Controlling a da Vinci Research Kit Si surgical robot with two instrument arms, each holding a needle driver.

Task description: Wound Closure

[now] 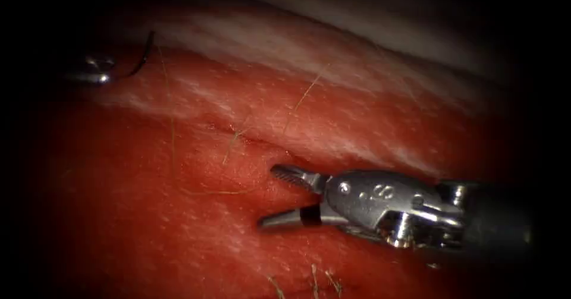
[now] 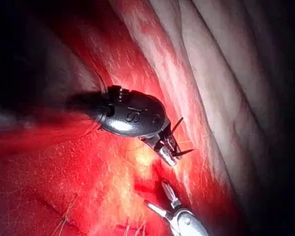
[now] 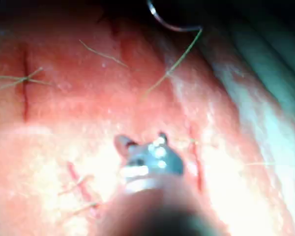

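While the needle is pinched in the left tool at the far left, clear of the tissue, thread is seen trailing across the cut. The right tool is held over it, jaws spread, nothing gripped.

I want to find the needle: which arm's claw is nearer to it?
Left. The left claw holds the needle above the tissue, far left of the cut. The right claw is open and empty, well away just below the cut.

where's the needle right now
In the endoscope view the needle is far left, held by the left tool, up off the tissue; the right tool sits open, holding nothing.
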